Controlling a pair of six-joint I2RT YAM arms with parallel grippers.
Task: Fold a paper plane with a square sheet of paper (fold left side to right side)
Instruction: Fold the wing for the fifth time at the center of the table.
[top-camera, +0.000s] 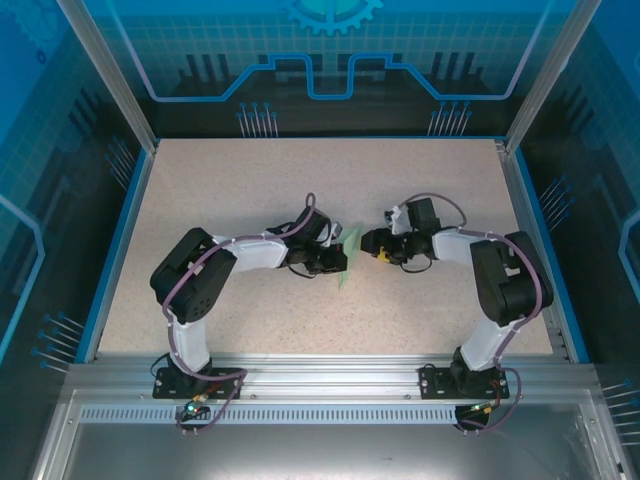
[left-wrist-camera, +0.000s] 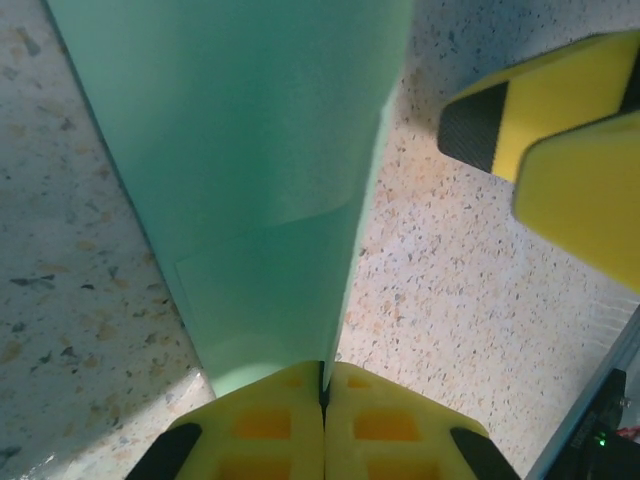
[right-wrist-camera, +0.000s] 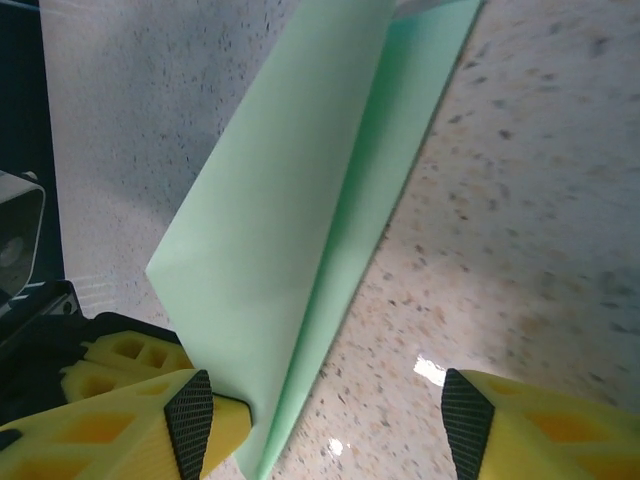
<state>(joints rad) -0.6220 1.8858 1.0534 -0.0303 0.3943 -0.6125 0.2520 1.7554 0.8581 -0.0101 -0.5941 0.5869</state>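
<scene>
The pale mint-green sheet of paper (top-camera: 347, 256) is folded into a narrow, layered strip at the middle of the table, between my two grippers. My left gripper (left-wrist-camera: 323, 385) is shut on the near end of the paper (left-wrist-camera: 250, 150), which stands on edge and runs away from the jaws. My right gripper (right-wrist-camera: 328, 420) is open, its left pad (right-wrist-camera: 190, 415) close beside the raised flap of the paper (right-wrist-camera: 290, 200) and its right pad over bare table. The right gripper's yellow fingers (left-wrist-camera: 540, 120) show at the upper right of the left wrist view.
The speckled beige tabletop (top-camera: 300, 180) has a blue rim and aluminium frame posts around it. Both arms reach inward from their bases (top-camera: 190, 380) (top-camera: 470, 380) at the near edge, and the two grippers nearly meet at the paper.
</scene>
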